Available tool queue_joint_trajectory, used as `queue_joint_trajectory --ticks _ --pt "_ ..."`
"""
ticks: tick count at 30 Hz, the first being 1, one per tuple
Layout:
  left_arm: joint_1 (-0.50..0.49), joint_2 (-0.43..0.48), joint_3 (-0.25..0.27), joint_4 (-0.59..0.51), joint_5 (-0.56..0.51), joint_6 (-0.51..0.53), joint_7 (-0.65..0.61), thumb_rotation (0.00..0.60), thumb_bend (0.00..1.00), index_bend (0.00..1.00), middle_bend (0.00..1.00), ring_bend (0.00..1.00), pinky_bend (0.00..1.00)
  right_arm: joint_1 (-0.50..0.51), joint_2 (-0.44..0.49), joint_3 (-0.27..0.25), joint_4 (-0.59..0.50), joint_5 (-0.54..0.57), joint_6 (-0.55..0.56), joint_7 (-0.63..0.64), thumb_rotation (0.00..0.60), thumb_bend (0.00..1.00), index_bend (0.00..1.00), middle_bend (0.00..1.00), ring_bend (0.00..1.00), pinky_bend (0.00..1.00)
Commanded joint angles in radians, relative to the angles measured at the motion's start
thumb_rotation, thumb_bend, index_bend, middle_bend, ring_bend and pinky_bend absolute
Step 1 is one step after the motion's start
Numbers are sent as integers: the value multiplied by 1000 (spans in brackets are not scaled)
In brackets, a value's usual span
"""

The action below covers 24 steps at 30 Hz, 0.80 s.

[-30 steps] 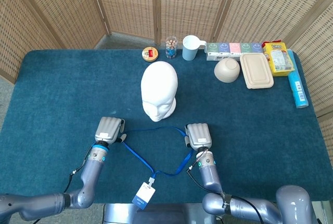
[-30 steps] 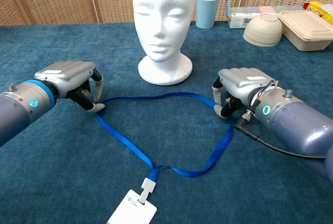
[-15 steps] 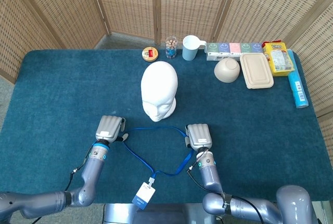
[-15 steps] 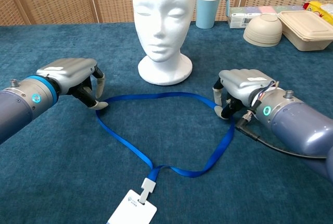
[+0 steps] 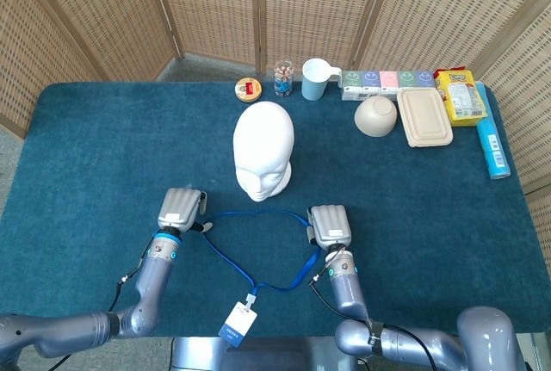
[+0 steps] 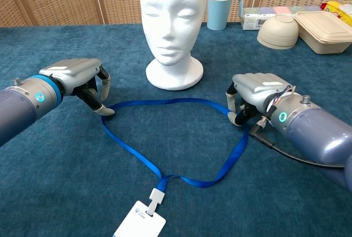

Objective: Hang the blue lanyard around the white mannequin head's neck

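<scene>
Since a second ago the left hand point(image 6: 77, 77) has shifted a little toward the mannequin head point(image 6: 171, 25), its fingertips point(image 6: 104, 109) pinching the blue lanyard point(image 6: 181, 138) at the strap's left corner; the right hand point(image 6: 253, 95) has barely moved and pinches the strap at its right corner. Between the two hands the lanyard lies flat on the blue table cloth point(image 5: 103, 147) as a loop just in front of the mannequin head's base, with its white badge point(image 6: 140, 225) trailing nearest the robot. Nothing lies between loop and head. Behind the mannequin head stand a small round tin point(image 5: 248, 89), a jar point(image 5: 283, 77) and a light blue mug point(image 5: 315, 78); behind and to its right sit a row of small boxes point(image 5: 387, 82), an upturned bowl point(image 5: 376, 116), a lidded container point(image 5: 424, 116), a yellow packet point(image 5: 459, 95) and a blue tube point(image 5: 492, 145).
</scene>
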Motion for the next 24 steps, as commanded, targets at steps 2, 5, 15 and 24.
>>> queue_joint_trajectory --ticks 2,5,15,24 --pt "-3 0 1 0 -2 -1 -3 429 129 614 1000 1000 1000 0 -1 0 1 1 -1 1 540 519 570 1000 1000 1000" --pt "-9 0 3 -1 -7 -4 -1 429 164 614 1000 1000 1000 1 -1 1 2 2 -2 2 539 520 570 1000 1000 1000" --pt "-26 -1 6 1 -50 -23 11 433 325 614 1000 1000 1000 -1 4 1 2 9 -4 7 540 520 570 1000 1000 1000" --pt "-40 -8 7 9 -65 -20 14 432 326 614 1000 1000 1000 -3 6 1 0 13 -4 10 538 519 571 1000 1000 1000"
